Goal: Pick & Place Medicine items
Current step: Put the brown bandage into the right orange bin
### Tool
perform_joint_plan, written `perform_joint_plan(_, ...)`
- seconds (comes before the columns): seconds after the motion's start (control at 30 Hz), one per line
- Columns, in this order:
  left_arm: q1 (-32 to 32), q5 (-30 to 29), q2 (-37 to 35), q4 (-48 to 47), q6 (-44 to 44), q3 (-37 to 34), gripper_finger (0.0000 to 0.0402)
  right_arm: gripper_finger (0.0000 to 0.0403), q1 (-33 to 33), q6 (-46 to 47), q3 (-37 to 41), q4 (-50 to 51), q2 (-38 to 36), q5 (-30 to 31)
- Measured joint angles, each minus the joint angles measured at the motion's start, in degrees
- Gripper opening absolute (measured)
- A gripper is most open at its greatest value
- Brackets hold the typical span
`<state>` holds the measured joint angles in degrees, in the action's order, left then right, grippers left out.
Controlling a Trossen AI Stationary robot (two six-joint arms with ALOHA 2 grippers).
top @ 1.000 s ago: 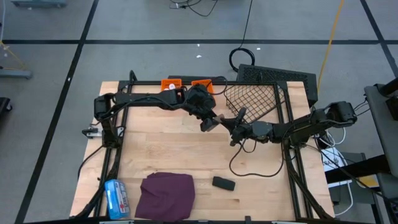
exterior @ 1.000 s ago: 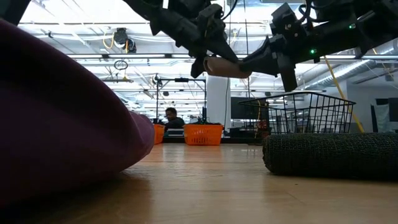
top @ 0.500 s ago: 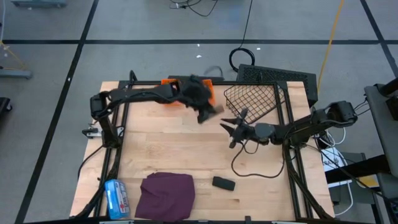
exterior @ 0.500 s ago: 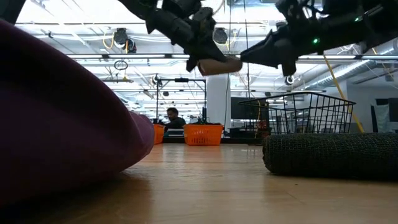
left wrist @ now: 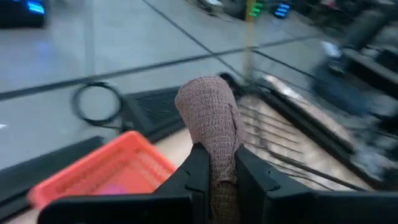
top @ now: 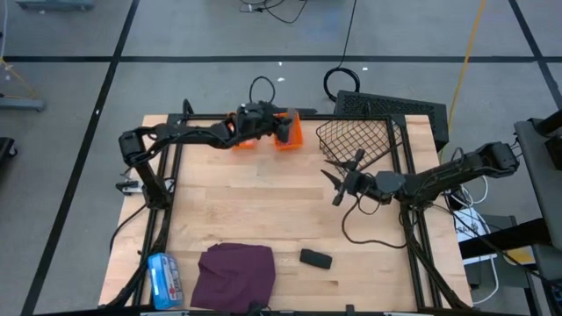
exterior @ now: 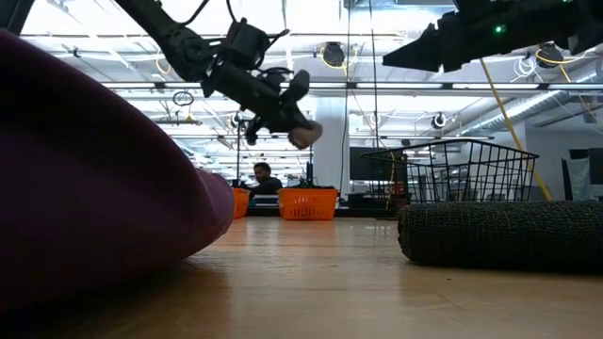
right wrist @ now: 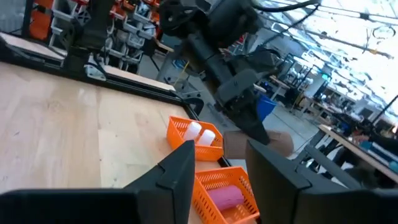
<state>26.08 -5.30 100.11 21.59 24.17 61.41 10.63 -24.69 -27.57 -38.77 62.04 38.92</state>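
Left claw (left wrist: 217, 168) clamped on grey-brown roll (left wrist: 210, 118), lower end hidden between fingers; right claw (top: 338, 182) apart, empty.

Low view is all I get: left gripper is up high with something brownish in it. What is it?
Observer: A grey-brown roll, clamped between the fingers of the left gripper.
Operator: Over what?
Observer: Over the orange bins at the table's far edge.
Operator: What's in them?
Observer: White bottles in one bin, a pink tube in the other bin.
Operator: Right gripper?
Observer: The right gripper is open and empty, above the table beside the wire basket.
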Motion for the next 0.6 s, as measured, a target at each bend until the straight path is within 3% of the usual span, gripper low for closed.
perform_joint_plan(0.27,-2.7,-14.1,5.0,5.7,5.0,0.0,0.0042,0.0121,-1.3,1.5,0.0,0.9,0.1,-0.1)
perform_joint_plan(0.6,-2.6,-15.7,14.1,14.2,16.7,0.1,0.0058,0.0116,-1.3,1.7,0.0,0.9,0.1,-0.2)
